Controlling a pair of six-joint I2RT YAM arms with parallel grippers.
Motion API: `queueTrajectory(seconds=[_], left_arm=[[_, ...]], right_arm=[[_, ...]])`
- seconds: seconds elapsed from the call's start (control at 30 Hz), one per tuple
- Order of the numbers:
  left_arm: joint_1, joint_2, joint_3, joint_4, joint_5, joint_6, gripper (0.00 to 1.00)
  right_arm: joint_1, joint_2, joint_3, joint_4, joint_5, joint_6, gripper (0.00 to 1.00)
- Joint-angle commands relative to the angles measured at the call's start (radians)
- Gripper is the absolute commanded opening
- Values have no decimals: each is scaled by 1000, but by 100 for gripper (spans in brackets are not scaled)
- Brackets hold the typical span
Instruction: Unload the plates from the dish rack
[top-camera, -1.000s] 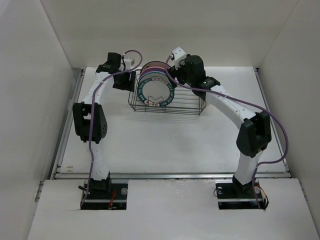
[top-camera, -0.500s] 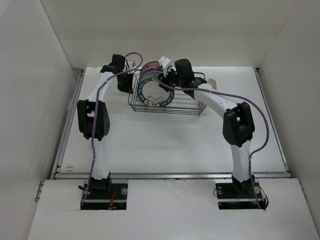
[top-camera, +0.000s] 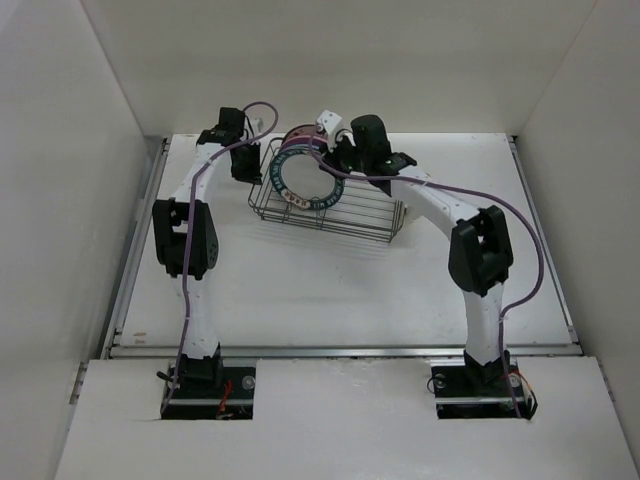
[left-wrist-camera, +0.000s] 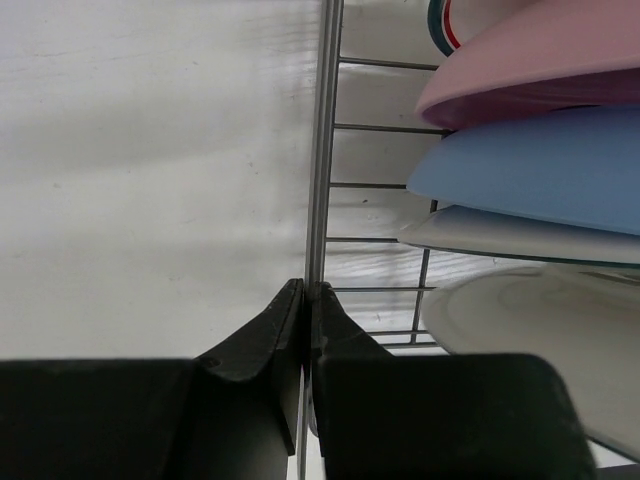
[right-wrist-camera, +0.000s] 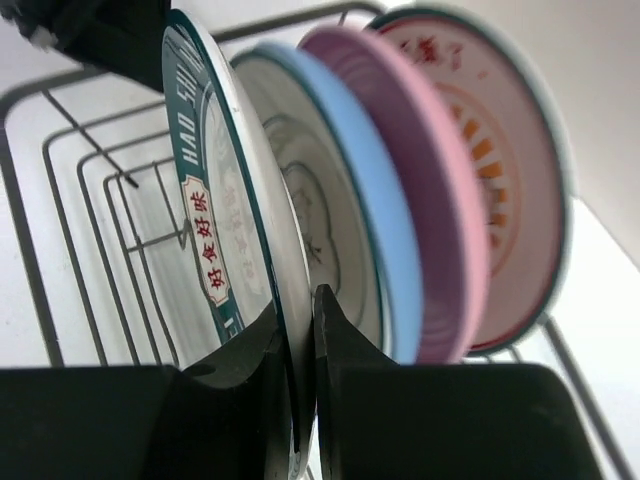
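We see the dish rack (top-camera: 350, 215) toward the far side of the table (top-camera: 300, 290), between the two arms, its long side a little askew to the table's edge. The plates (top-camera: 303, 172) stand on edge in a row at its left end, faces toward the near side.

The left claw (left-wrist-camera: 305, 300) is clamped tight on the rack's rim wire (left-wrist-camera: 326, 150). Both fingers pinch the thin bar with no gap showing, just outside the row of plates. From its camera we see the pink plate (left-wrist-camera: 540, 60), the blue plate (left-wrist-camera: 530, 165) and two white ones lying just inside that rim.

The right claw (right-wrist-camera: 300, 335) is closed on the edge of the teal-rimmed plate (right-wrist-camera: 230, 200), the nearest of the row. One finger lies on its lettered face and the other is slipped in behind it, in front of the flower plate (right-wrist-camera: 305, 215). After that come the blue plate, the pink plate and the orange-patterned plate (right-wrist-camera: 490, 140), each close against the next. The gripped plate's lower edge is hidden, so we cannot tell whether it sits in its slot.
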Motion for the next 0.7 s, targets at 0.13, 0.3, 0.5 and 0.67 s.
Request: queueTrajectory(seconds=[0.13, 0.3, 0.5, 0.67], left_arm=[[-4, 2, -12, -52, 87, -139, 0], [-4, -30, -43, -29, 78, -158, 0], [-4, -73, -87, -15, 78, -169, 0], [-4, -93, -116, -15, 78, -159, 0]], right_arm=[[-13, -234, -15, 207, 113, 42, 0], [-13, -320, -90, 207, 57, 51, 0], [-13, -397, -150, 128, -39, 80, 0], [22, -444, -216, -55, -272, 80, 0]])
